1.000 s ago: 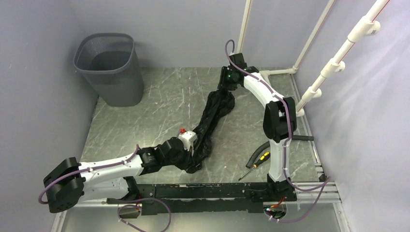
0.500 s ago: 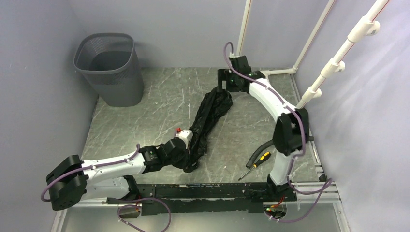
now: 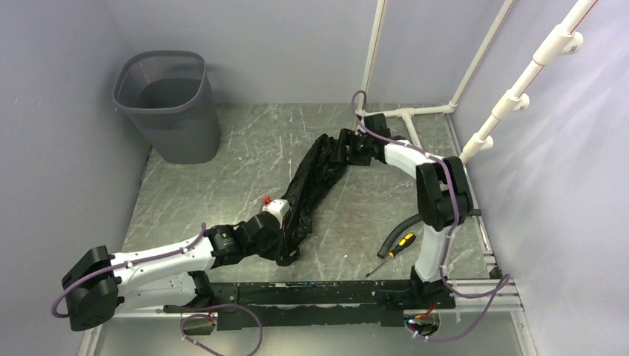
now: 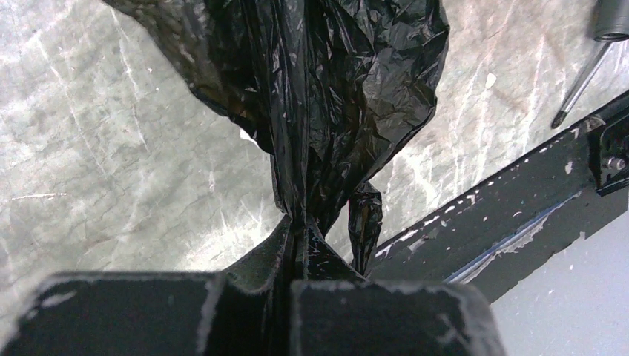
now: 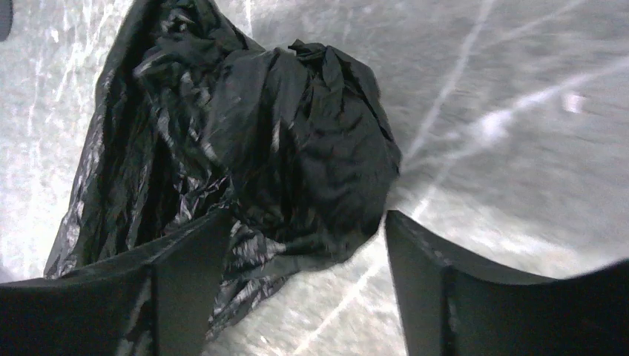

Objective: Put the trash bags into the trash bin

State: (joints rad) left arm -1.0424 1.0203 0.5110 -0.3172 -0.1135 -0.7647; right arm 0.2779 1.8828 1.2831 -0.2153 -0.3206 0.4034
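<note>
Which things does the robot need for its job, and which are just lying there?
For the job: trash bag, pinched in the shut left gripper; trash bin; open right gripper at the bag's far end.
Just lying about: screwdriver; black hose.

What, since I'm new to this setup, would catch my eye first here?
A black trash bag stretches diagonally across the table, its near end pinched in the left claw, its bunched far end at the open right claw. A grey mesh trash bin stands in the far left corner.
</note>
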